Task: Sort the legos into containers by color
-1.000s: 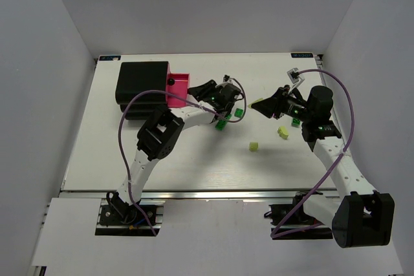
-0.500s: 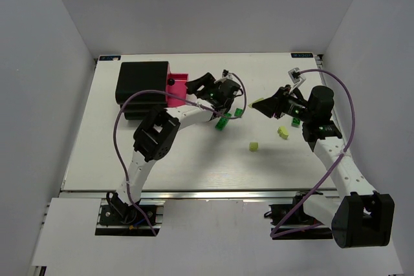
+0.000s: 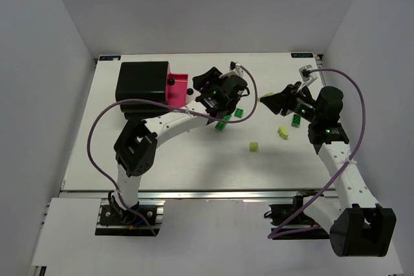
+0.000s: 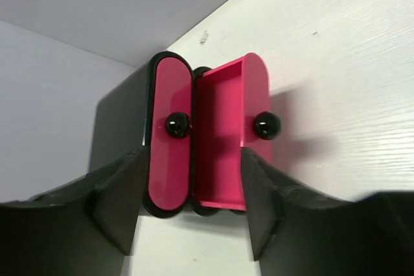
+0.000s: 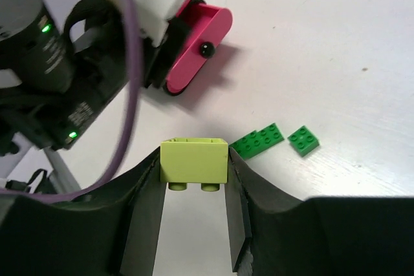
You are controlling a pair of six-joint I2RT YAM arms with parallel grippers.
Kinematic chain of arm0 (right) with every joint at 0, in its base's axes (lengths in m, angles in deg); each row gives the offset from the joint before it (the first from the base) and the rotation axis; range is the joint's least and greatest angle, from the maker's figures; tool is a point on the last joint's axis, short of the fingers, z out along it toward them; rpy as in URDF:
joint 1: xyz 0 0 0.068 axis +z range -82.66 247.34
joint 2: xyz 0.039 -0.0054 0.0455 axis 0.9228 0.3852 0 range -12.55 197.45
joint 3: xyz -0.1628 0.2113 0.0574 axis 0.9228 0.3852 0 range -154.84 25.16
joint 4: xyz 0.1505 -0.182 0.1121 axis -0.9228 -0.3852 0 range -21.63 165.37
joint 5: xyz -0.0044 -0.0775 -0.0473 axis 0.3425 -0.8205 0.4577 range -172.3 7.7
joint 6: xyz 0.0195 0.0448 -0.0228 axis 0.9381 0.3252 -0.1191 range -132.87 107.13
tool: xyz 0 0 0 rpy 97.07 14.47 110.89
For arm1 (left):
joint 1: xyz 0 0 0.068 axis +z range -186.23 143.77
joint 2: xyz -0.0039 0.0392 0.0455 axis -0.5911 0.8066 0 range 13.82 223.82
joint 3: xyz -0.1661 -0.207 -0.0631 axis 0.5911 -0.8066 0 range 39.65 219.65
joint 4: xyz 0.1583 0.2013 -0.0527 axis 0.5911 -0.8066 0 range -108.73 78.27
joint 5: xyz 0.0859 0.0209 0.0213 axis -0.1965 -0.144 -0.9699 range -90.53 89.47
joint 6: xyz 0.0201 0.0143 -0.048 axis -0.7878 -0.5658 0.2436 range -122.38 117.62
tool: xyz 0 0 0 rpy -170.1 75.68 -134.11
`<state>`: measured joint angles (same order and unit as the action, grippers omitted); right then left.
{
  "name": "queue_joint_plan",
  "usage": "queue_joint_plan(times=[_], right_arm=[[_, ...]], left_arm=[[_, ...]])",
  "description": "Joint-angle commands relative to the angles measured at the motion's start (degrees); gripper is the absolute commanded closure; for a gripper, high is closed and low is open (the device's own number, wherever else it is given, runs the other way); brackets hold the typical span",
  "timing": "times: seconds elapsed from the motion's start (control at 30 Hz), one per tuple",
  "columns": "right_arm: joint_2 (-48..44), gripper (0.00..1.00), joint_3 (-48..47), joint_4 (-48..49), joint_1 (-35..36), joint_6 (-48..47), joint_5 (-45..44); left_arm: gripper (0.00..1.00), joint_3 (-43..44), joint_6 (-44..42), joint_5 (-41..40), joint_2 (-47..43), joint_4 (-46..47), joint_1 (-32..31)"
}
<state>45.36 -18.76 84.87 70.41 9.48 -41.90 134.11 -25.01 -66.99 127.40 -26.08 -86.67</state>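
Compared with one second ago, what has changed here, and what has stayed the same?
The left arm swung its elbow toward the near left; the left gripper shifted slightly farther away, open before the pink drawer. The right gripper moved slightly farther away and rightward, still holding the pale yellow brick. The drawer and loose legos stayed put.

A white table [image 3: 97,153] stands enclosed by plain pale grey walls [image 3: 194,4].

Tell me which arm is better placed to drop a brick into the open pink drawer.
Right, probably. The right gripper is shut on a pale yellow brick and points toward the open pink drawer. The left gripper hangs open and empty at that drawer, so it must fetch a brick first.
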Motion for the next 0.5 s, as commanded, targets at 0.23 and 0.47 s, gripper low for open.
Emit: queue_joint_plan(times=[0.23,0.47], right_arm=[[0.6,1.00,-6.0,-2.9,-0.5,-4.2,-3.8],[11.8,1.00,-10.2,-5.8,4.9,-9.8,-4.5]], left_arm=[[0.74,1.1,24.5,12.6,-18.5,-22.9,0.2],[0.69,-11.5,33.9,35.2,-37.4,-22.4,0.7]])
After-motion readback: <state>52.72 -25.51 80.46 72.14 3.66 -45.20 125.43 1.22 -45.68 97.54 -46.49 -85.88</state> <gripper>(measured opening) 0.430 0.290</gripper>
